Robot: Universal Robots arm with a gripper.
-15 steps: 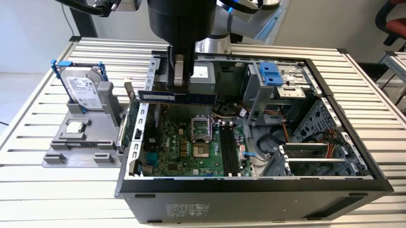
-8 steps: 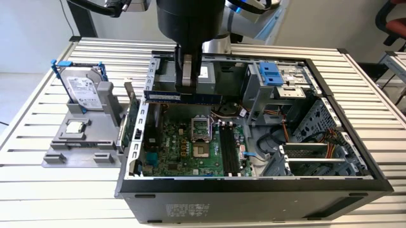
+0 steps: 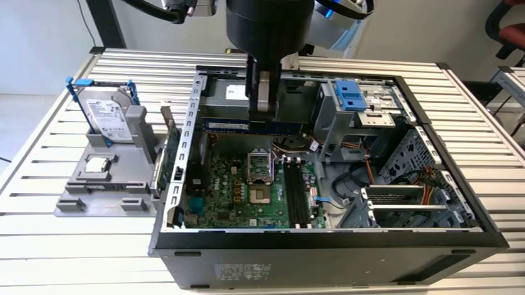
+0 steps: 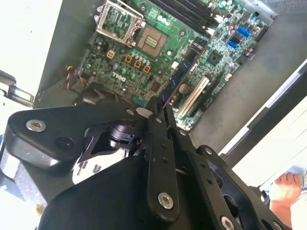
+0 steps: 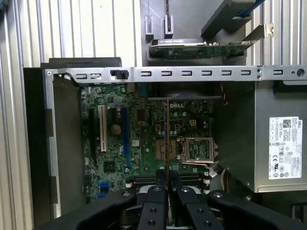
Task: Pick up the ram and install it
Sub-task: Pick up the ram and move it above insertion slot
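Note:
My gripper [image 3: 262, 112] hangs over the open computer case [image 3: 176, 184], shut on the ram [image 3: 238, 126]. The ram is a long thin stick held level above the rear part of the motherboard [image 3: 238, 196]. In the first wrist view it appears edge-on as a thin line [image 5: 166, 134] running away from the black fingers [image 5: 154, 201]. In the second wrist view the ram [image 4: 184, 72] juts out from between the shut fingertips [image 4: 154, 112] over the green board. The black memory slots [image 3: 296, 190] lie lower on the board, apart from the stick.
At the exterior view's left, a grey holder [image 3: 74, 203] carries a hard drive with blue rails [image 3: 107, 114], a small square processor [image 3: 97, 164] and an upright card [image 3: 168, 153]. The open processor socket [image 3: 258, 166] and the power supply [image 5: 283, 148] sit inside the case. A person's hand [image 4: 285, 189] is nearby.

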